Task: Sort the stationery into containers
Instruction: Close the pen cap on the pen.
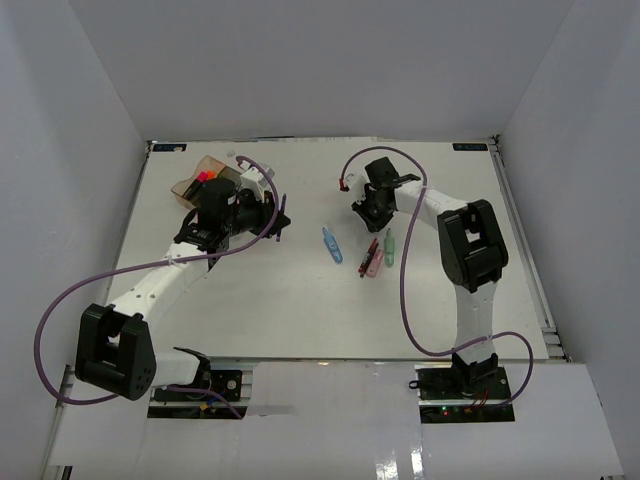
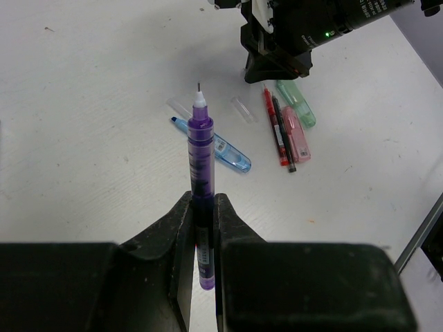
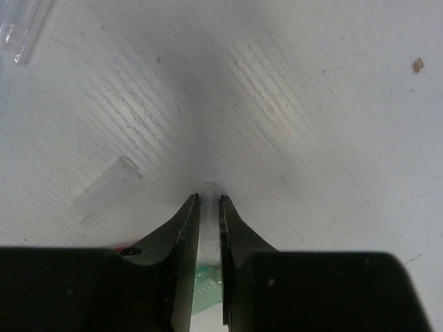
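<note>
Purple pen point(image 2: 201, 152) sits centre of left wrist frame, pinched low on its barrel by left gripper point(image 2: 203, 207); likely light, stiff, slick plastic with a fragile fine tip, so mid-barrel hold seems best; right gripper point(image 3: 209, 207) pressed nearly together on what looks like a clear cap point(image 3: 210, 188).

Narrow jaws grip a small clear piece point(image 3: 210, 188).

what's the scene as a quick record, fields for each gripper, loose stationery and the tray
left gripper: shut on purple pen, nib pointing away
right gripper: down at the table, jaws nearly together, something clear between them; grip uncertain
loose stationery: blue highlighter, mint highlighter, pink highlighter, red pen, two clear caps
tray: far left, partly hidden
</note>
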